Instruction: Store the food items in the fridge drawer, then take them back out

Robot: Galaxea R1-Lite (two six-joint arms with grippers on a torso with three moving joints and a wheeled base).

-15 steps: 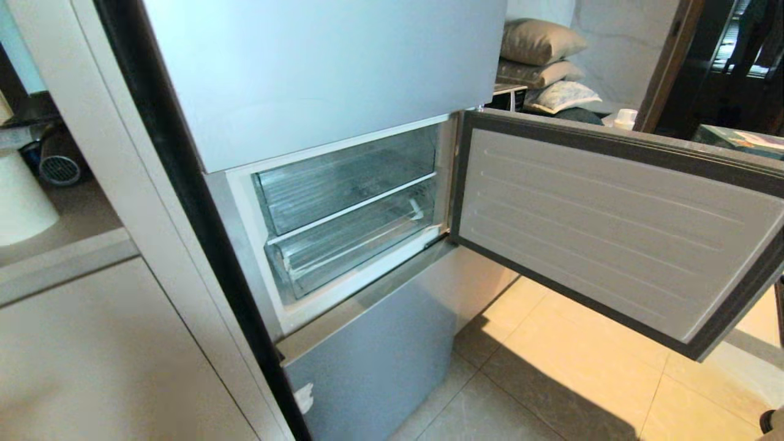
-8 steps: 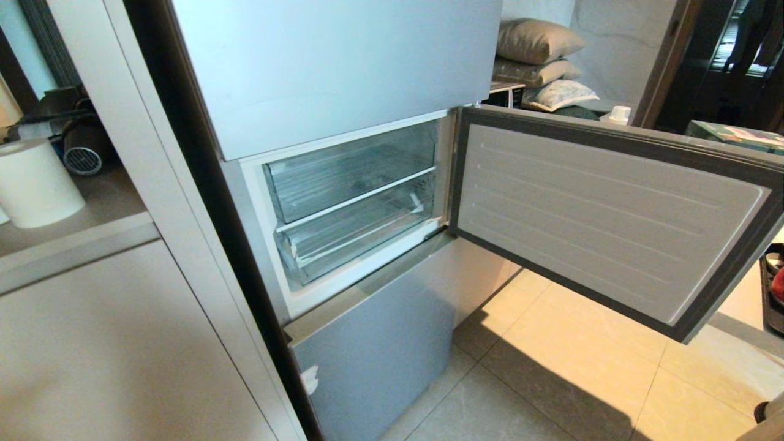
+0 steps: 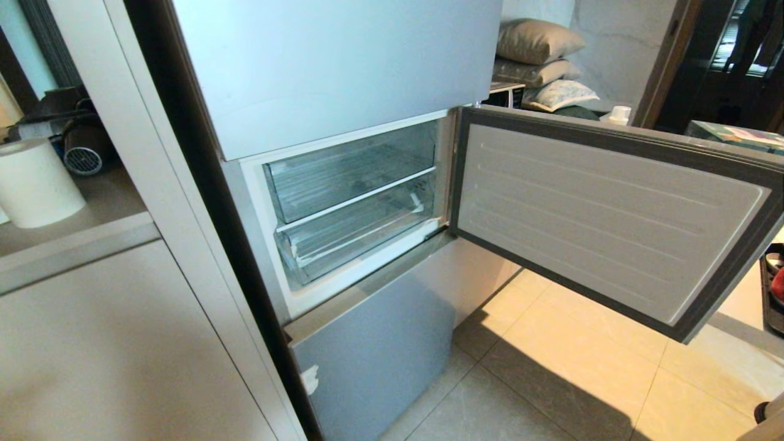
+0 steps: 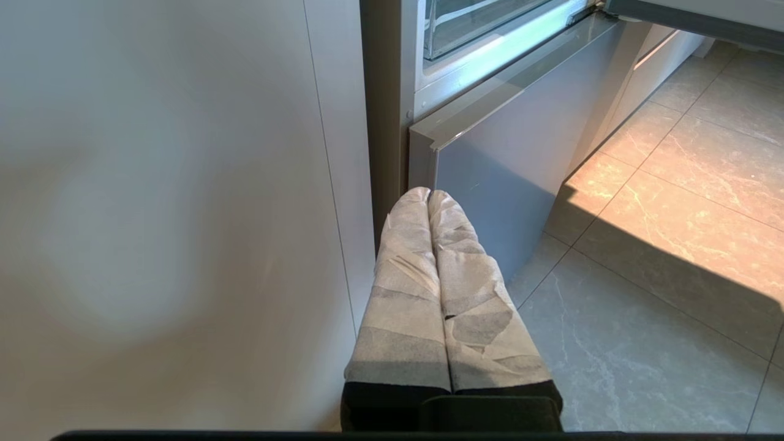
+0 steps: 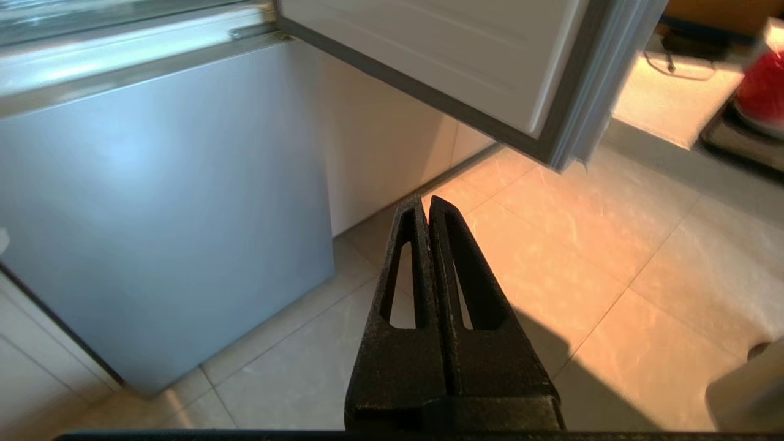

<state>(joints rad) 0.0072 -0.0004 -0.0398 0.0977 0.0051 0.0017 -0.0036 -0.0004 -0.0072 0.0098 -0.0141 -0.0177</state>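
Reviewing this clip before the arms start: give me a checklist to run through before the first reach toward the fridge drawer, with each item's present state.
1. Middle door of the fridge swung wide open: ok.
2. Fridge drawer in view behind the opening, pushed in, nothing seen in it: ok.
3. Left gripper empty, jaws shut, low beside the bottom door panel: ok.
4. Right gripper empty, jaws shut, over the tiled floor: ok.
5. Food items located: cannot tell; only a blurred red object at the right wrist view's edge.
6. Open door's swing path free of the arms: ok.
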